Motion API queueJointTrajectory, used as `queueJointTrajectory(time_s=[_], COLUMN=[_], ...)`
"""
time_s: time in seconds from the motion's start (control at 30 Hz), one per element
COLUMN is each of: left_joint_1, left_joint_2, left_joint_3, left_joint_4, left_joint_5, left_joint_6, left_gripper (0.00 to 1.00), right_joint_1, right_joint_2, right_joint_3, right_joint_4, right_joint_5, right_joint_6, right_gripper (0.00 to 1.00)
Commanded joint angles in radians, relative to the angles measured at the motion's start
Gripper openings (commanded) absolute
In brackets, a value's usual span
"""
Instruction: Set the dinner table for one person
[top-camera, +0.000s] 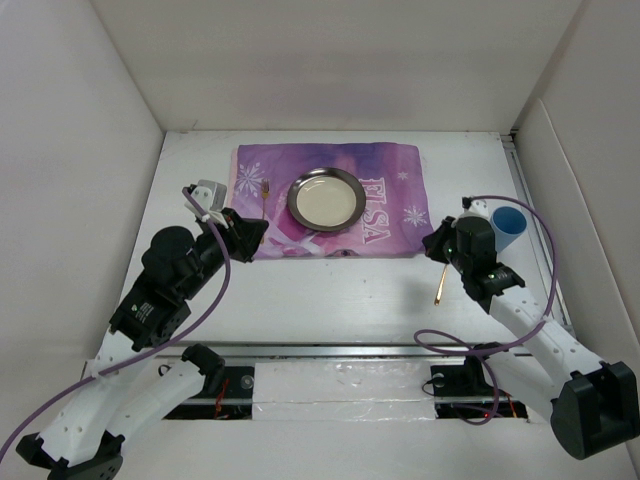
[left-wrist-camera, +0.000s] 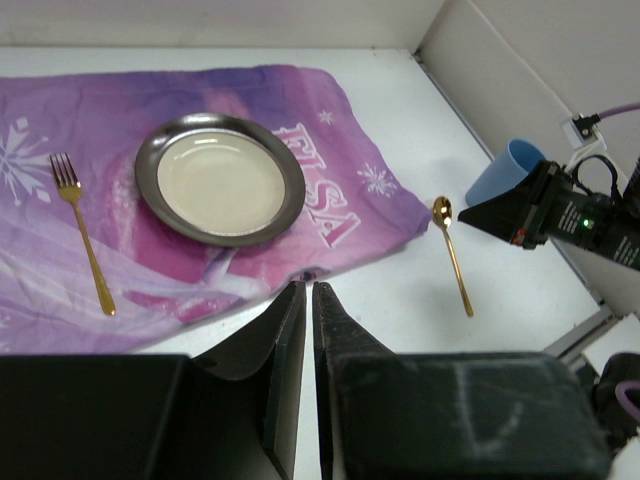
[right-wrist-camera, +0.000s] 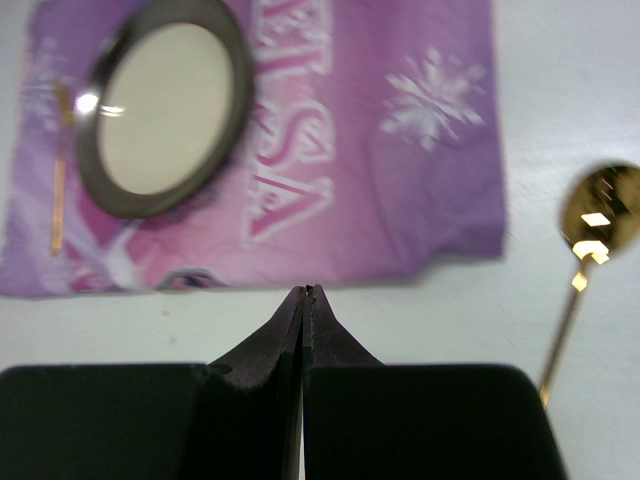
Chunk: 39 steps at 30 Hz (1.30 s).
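Purple mat (top-camera: 320, 158) — apparently reads "ELSA"

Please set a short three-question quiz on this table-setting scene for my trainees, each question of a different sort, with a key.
1. True or false: the fork lies on the purple mat, left of the plate.
2. Where is the gold spoon? A on the plate; B on the bare table, right of the mat; C on the mat beside the fork.
3. Short answer: are the fingers of the right gripper open or shut?
Key: 1 true; 2 B; 3 shut.
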Motion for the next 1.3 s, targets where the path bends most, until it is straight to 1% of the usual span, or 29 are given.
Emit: queueJointTrajectory(time_s=[0.0,0.03,0.07,0.1,0.13,0.2,0.23,0.27,0.3,0.37,0.4,0.43,0.53,0.77,0.93,1.03,1.1,1.13,1.2,1.27], left_joint_1=[-0.003,-0.003,-0.003,-0.003,-0.003,-0.003,-0.003,-0.003,0.009,0.034,0.048,0.048,0.048,0.048,0.048,0.048,0.048,0.048,0.048,0.048], left_joint_2=[-0.059,-0.095,-0.111,-0.143,-0.16,-0.214,-0.228,-0.243,-0.254,-0.284,-0.291,-0.31,-0.347,-0.377,-0.383,-0.374,-0.375,-0.37,-0.369,-0.373], left_joint_3=[-0.06,-0.069,-0.078,-0.098,-0.112,-0.153,-0.166,-0.175,-0.189,-0.192,-0.198,-0.201,-0.21,-0.21,-0.212,-0.215,-0.214,-0.214,-0.214,-0.215], left_joint_4=[-0.022,-0.022,-0.024,-0.02,-0.013,0.019,0.03,0.05,0.056,0.065,0.067,0.065,0.062,0.052,0.053,0.055,0.056,0.056,0.056,0.056], left_joint_5=[0.066,0.08,0.089,0.094,0.094,0.097,0.103,0.117,0.155,0.183,0.195,0.204,0.192,0.149,0.143,0.146,0.148,0.146,0.146,0.148], left_joint_6=[0.001,0.013,0.032,0.038,0.044,0.053,0.053,0.053,0.055,0.063,0.063,0.063,0.061,0.058,0.057,0.055,0.057,0.057,0.057,0.058], left_gripper=[0.06,0.08,0.09,0.1,0.1,0.12,0.12,0.13,0.16,0.17,0.18,0.18,0.2,0.21,0.21,0.21,0.21,0.21,0.21,0.21], right_joint_1=[-0.038,-0.053,-0.089,-0.106,-0.123,-0.174,-0.191,-0.206,-0.215,-0.216,-0.225,-0.225,-0.248,-0.269,-0.294,-0.303,-0.312,-0.312,-0.312,-0.312], right_joint_2=[-0.052,-0.063,-0.071,-0.066,-0.055,0.006,0.033,0.059,0.119,0.178,0.211,0.272,0.365,0.454,0.503,0.529,0.549,0.555,0.56,0.575], right_joint_3=[-0.031,-0.054,-0.06,-0.063,-0.047,-0.036,-0.033,-0.01,0.007,0.035,0.074,0.094,0.159,0.188,0.21,0.233,0.248,0.256,0.262,0.271], right_joint_4=[-0.172,-0.197,-0.207,-0.209,-0.235,-0.258,-0.266,-0.276,-0.293,-0.321,-0.333,-0.349,-0.361,-0.337,-0.343,-0.362,-0.373,-0.387,-0.39,-0.402], right_joint_5=[0.098,0.098,0.089,0.035,0.026,0.011,-0.004,-0.02,-0.014,0.0,0.018,0.031,0.065,0.134,0.089,0.088,0.065,0.051,0.037,0.011], right_joint_6=[0.035,0.039,0.054,0.055,0.086,0.115,0.117,0.115,0.112,0.095,0.089,0.068,0.043,0.031,-0.015,-0.049,-0.061,-0.073,-0.076,-0.087], right_gripper=[0.0,0.01,0.16,0.23,0.33,0.42,0.43,0.43,0.44,0.44,0.44,0.43,0.4,0.37,0.36,0.35,0.34,0.31,0.3,0.26])
